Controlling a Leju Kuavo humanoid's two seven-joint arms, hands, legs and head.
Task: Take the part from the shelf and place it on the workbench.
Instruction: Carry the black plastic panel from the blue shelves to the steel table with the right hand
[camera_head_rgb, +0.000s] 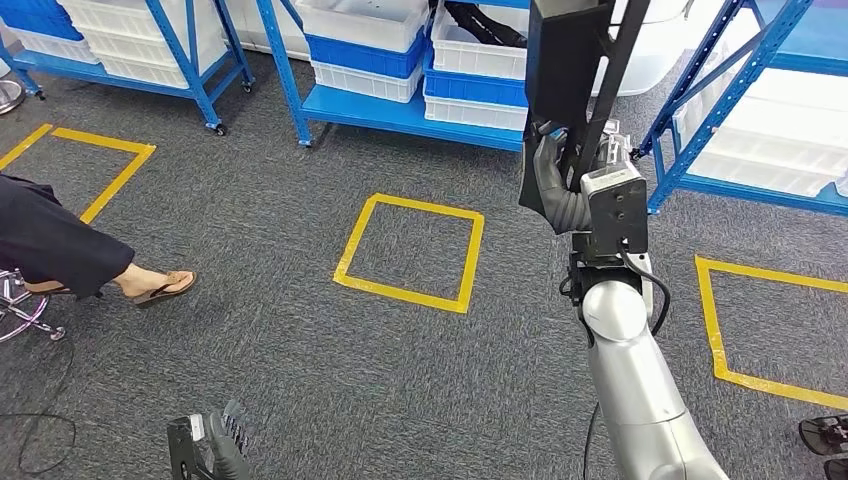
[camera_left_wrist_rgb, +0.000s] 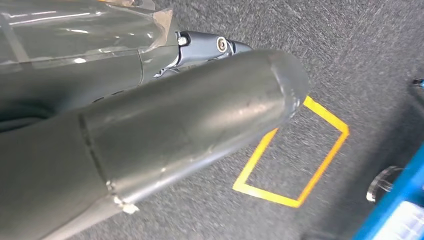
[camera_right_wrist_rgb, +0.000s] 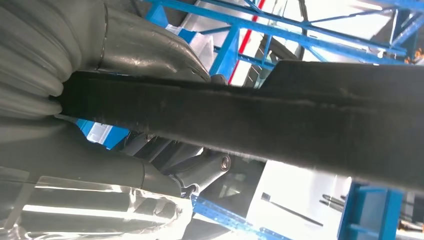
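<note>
The part (camera_head_rgb: 570, 60) is a long flat black piece, held upright in front of the blue shelves. My right hand (camera_head_rgb: 560, 175) grips it near its lower end, arm raised at the right of the head view. In the right wrist view the black part (camera_right_wrist_rgb: 280, 125) runs across the picture, with the grey thumb (camera_right_wrist_rgb: 145, 50) of my right hand pressed against one side and darker fingers (camera_right_wrist_rgb: 200, 167) on the other. My left hand (camera_head_rgb: 215, 445) hangs low at the bottom left over the carpet and holds nothing. Its thick grey thumb (camera_left_wrist_rgb: 190, 125) is seen in the left wrist view.
Blue shelving (camera_head_rgb: 400, 110) with white and blue bins (camera_head_rgb: 365, 50) lines the back; another rack (camera_head_rgb: 740, 110) stands at the right. Yellow tape squares (camera_head_rgb: 410, 250) mark the grey carpet. A seated person's leg and sandal (camera_head_rgb: 160, 288) are at the left, beside a chair base (camera_head_rgb: 25, 310).
</note>
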